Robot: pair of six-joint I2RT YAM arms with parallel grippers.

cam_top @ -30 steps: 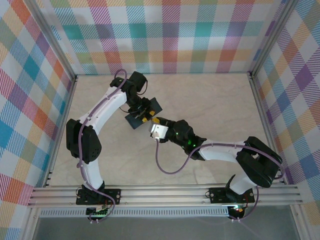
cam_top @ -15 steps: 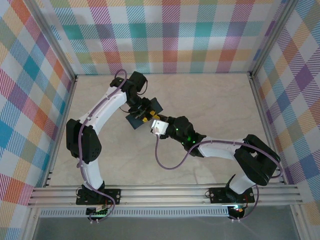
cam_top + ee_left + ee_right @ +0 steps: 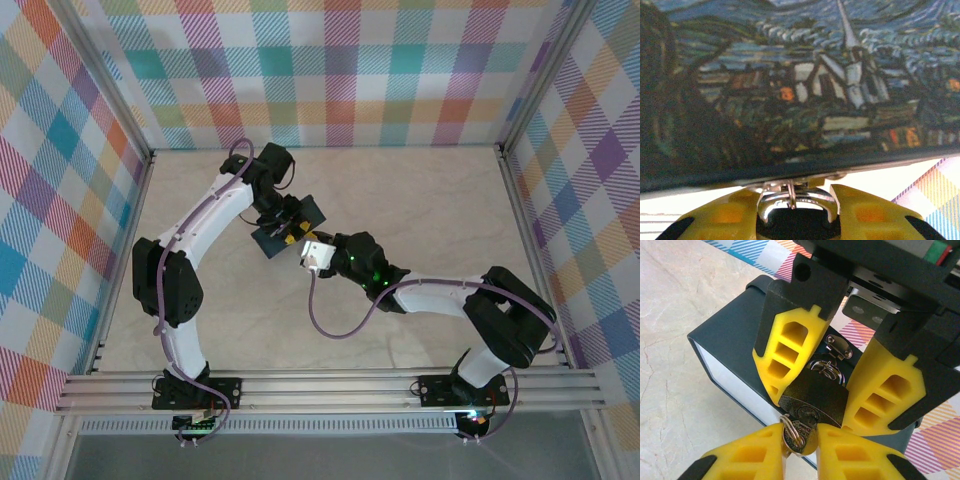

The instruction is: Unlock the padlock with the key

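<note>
Close view of a small padlock (image 3: 812, 395) with a dark body and a silver shackle. It is hung through the hasp (image 3: 836, 346) on the front of a dark blue tin (image 3: 735, 335), which is held up above a pale stone-look table (image 3: 680, 315). The lock body is clamped between the yellow fingers of the left gripper (image 3: 815, 412), reaching in from above, evidently so that the lock cannot swing or twist while the key is worked. The key (image 3: 791, 434), on a small ring, is seated in the keyhole at the lock's underside. The right gripper (image 3: 801, 440) is brought in from the side, its fingertips pressed in on the key's head. A firm pinch appears to be made, though the contact is partly hidden by the ring. The shackle is seated in the body, so turning the key is judged to be the step in hand
</note>
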